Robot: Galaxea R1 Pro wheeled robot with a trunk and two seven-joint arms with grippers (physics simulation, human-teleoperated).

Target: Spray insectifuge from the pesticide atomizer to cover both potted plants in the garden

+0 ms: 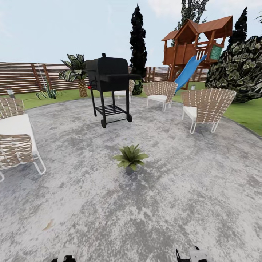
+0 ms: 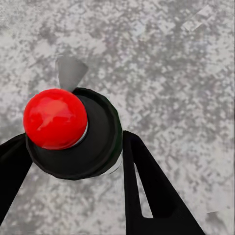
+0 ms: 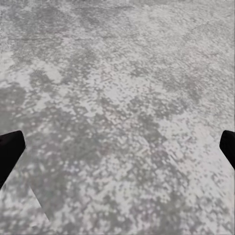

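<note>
Atomizer [image 2: 73,134] is clamped between the dark fingers [image 2: 147,191] of the left pincer [image 2: 73,161], red top uppermost, above the mottled grey patio [image 1: 182,203]. Right pincer [image 3: 117,147] is spread wide over bare paving. One potted plant [image 1: 130,157] is seen ahead on the patio, near the black grill [image 1: 109,85].
</note>
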